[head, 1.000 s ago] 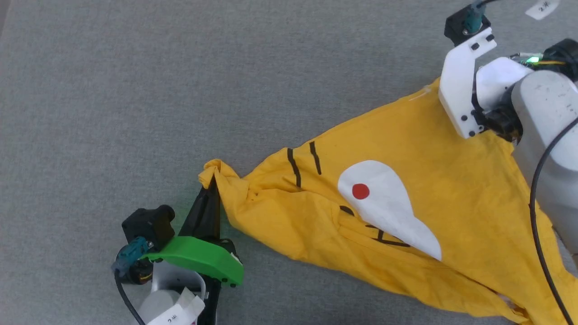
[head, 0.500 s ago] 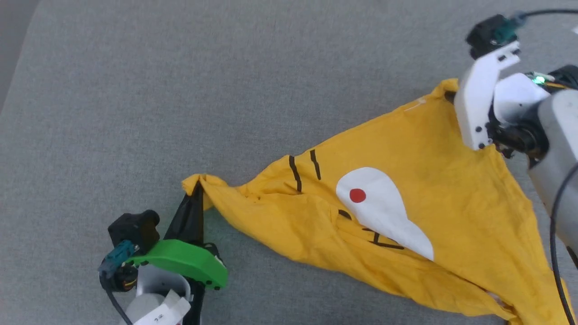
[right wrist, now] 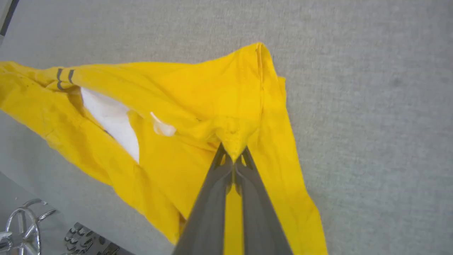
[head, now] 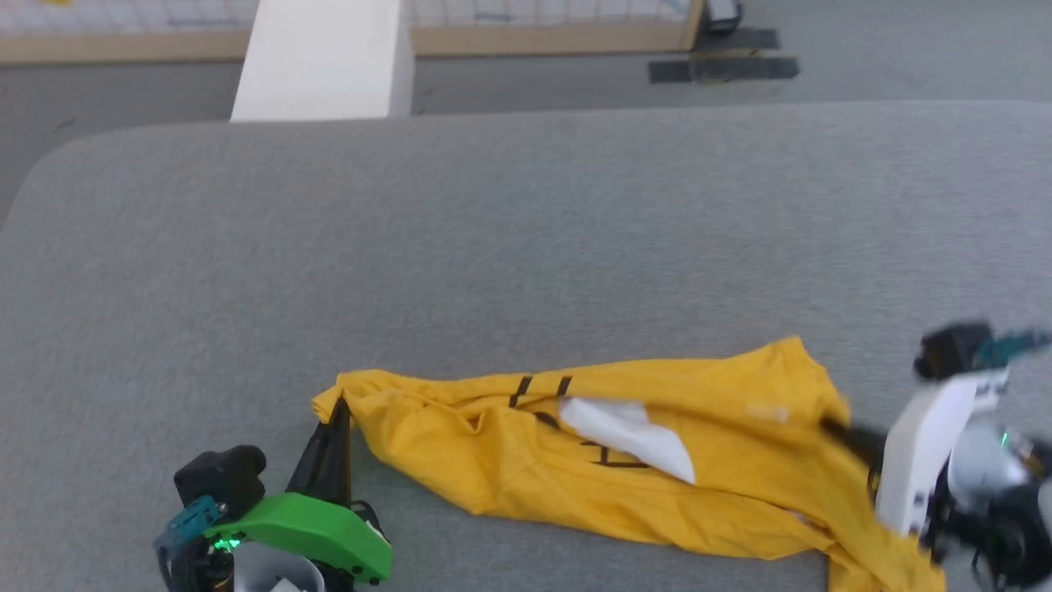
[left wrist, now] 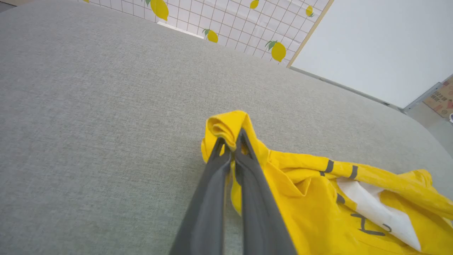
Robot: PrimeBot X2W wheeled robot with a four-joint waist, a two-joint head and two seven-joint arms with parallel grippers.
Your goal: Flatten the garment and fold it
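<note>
The garment [head: 723, 460], a bright yellow T-shirt, lies loosely bunched between my two grippers on the grey table [head: 493, 247]. Folds partly cover its white patch [head: 625, 432] and black line marks; the red dot is hidden. My left gripper [head: 339, 409] is shut on the garment's left corner, a bunched tip [left wrist: 226, 129] pinched between the dark fingers. My right gripper [head: 838, 429], blurred in the head view, is shut on the right end; in the right wrist view the garment [right wrist: 212, 92] is pinched at the fingertips [right wrist: 233, 157] and drapes down both sides.
The grey table's far edge runs across the top of the head view, with a white block [head: 320, 57] and a tiled wall base behind it. Dark tape strips [head: 723, 67] lie on the floor. In the right wrist view, shiny metal parts lie below the table edge.
The head camera has tilted up, bringing the table's far edge into view. My left gripper kept its hold and my right has closed on the shirt; the spread shirt has collapsed into a narrow loose band, hiding the red dot.
</note>
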